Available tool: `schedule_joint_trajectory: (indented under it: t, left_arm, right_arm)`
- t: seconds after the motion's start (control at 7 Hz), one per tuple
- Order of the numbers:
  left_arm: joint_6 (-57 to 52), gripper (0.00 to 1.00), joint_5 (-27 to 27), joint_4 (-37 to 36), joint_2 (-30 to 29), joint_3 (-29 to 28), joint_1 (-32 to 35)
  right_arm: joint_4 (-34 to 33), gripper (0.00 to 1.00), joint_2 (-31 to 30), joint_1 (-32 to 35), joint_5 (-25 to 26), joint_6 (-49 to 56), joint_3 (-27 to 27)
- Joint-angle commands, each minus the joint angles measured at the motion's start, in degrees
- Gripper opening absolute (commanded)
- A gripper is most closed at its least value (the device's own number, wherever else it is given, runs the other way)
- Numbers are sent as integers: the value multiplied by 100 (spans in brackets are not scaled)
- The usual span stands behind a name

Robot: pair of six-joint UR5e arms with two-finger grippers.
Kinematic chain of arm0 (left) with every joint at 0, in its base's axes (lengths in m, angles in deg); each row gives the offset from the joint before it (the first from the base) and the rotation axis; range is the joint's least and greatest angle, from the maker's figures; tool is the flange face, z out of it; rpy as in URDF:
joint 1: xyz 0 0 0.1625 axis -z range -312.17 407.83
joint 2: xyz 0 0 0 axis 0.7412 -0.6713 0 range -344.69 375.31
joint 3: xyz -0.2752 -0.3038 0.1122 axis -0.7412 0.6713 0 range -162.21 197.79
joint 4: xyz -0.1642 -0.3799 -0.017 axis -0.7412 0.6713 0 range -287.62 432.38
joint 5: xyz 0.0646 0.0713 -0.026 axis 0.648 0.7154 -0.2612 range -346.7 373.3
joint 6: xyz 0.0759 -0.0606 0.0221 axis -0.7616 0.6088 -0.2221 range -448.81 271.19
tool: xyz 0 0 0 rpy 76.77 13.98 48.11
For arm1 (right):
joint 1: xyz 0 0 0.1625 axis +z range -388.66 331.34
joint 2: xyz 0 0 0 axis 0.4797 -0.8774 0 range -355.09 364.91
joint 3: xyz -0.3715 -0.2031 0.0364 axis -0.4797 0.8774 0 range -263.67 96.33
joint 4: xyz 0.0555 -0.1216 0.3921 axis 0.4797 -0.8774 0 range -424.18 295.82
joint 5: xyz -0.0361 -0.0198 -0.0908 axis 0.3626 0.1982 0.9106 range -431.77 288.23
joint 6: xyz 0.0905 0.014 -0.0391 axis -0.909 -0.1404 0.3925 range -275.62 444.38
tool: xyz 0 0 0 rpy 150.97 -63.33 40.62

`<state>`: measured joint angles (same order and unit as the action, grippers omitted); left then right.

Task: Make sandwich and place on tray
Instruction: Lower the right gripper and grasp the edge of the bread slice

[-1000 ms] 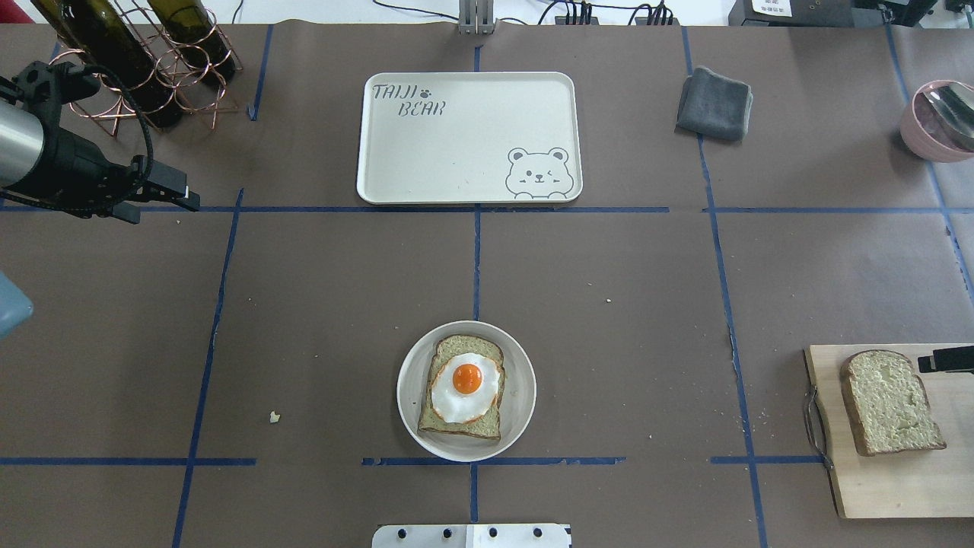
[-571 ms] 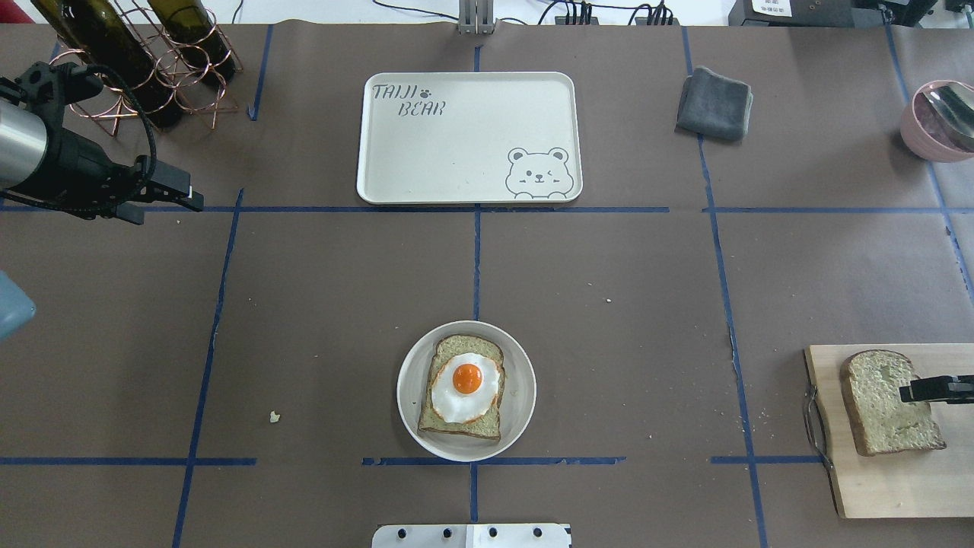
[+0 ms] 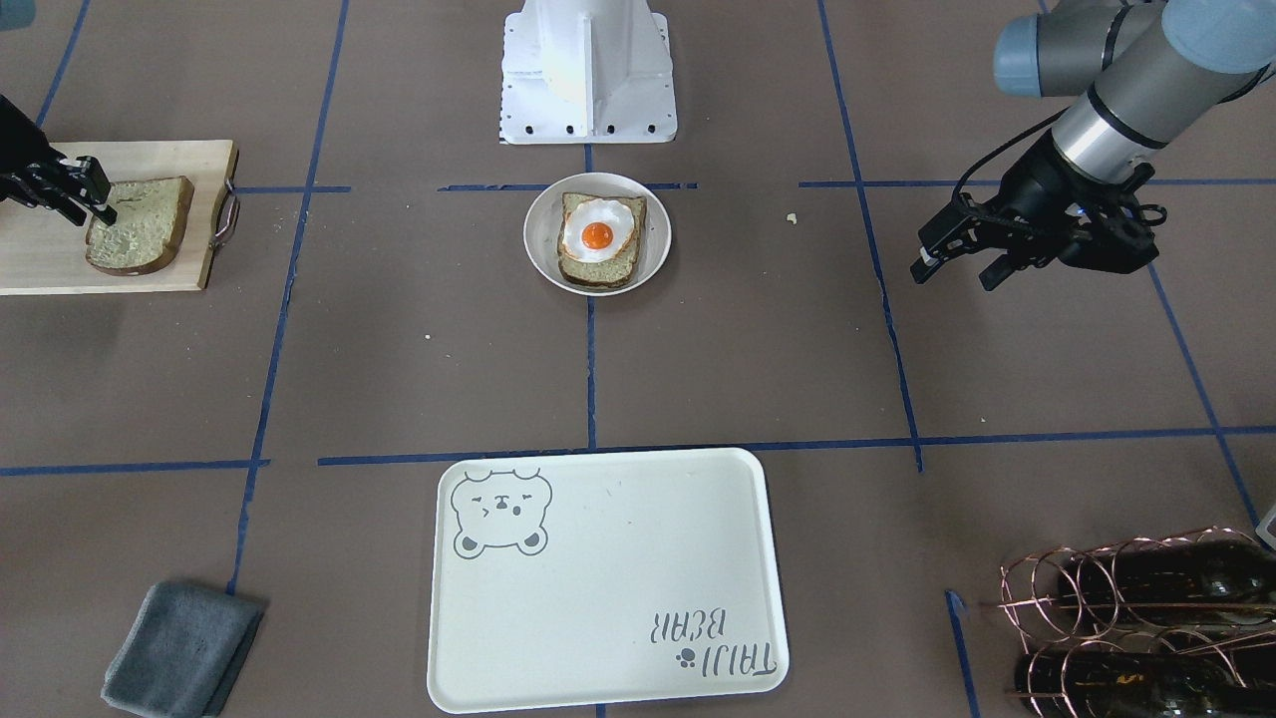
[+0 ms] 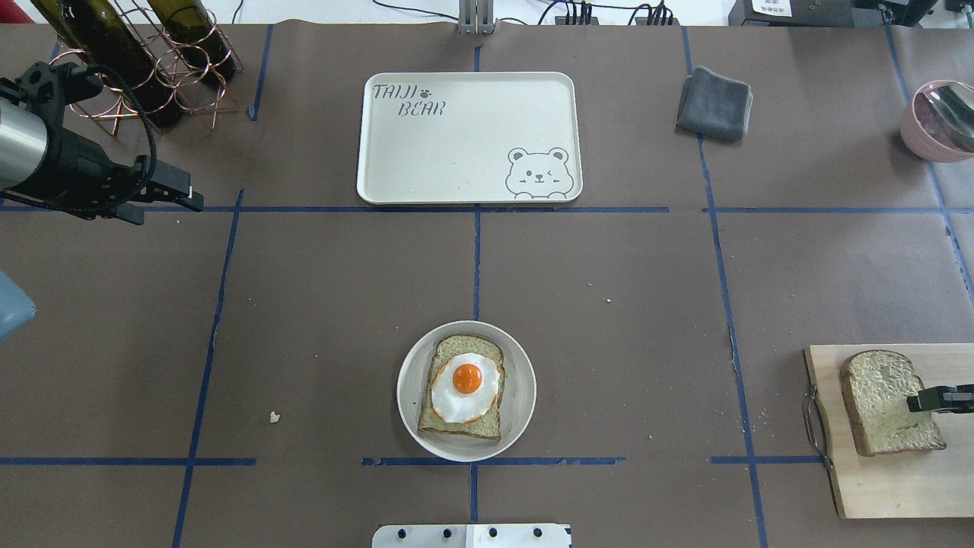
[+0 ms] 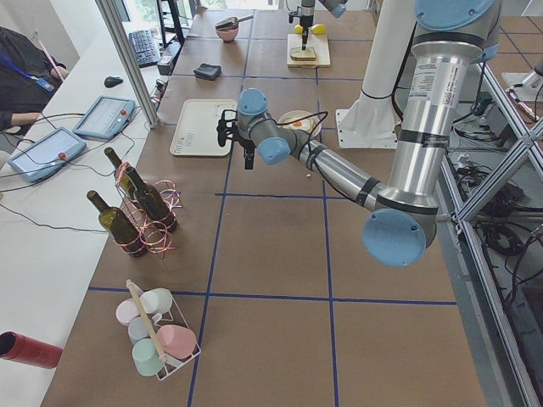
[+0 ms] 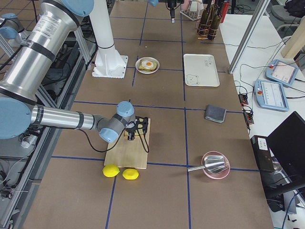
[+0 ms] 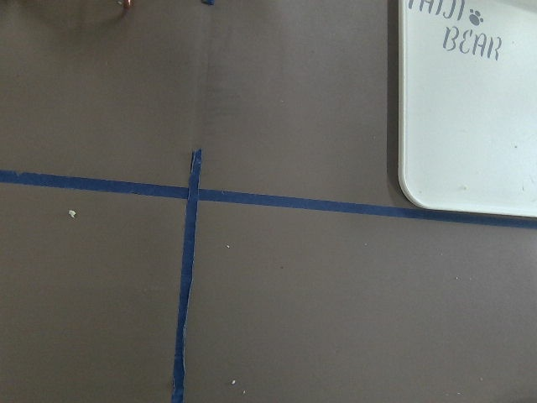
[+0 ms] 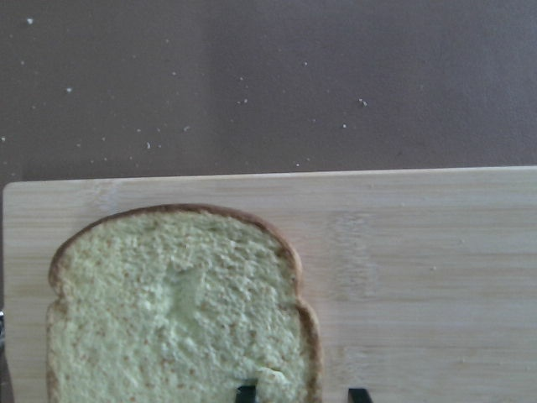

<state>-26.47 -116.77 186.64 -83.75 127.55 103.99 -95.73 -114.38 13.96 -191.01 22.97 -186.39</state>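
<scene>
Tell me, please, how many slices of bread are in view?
2. One slice lies on the white plate under the fried egg; the other slice lies on the wooden cutting board. No others show.

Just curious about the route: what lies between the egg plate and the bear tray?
Nothing but bare brown table crossed by blue tape lines, between the plate and the tray; the overhead view shows it.

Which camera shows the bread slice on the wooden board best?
Right wrist view: the bread slice fills its lower left part, crust sharp, though cut off below. Overhead and front views show it nearly whole but small; side views barely show it.
</scene>
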Motion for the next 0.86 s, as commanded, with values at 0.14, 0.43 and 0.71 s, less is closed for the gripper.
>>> schedule_joint_trajectory:
  t: [0.14,0.43,0.71]
  left_arm:
    - [-3,100,0,0,0,2,0]
    - [-3,100,0,0,0,2,0]
    - [6,100,0,0,0,-16,0]
  right_arm:
    - [0,51,-6,-79,6,7,32]
    - [0,44,-6,-79,6,7,32]
    - [0,0,3,-70,6,76,32]
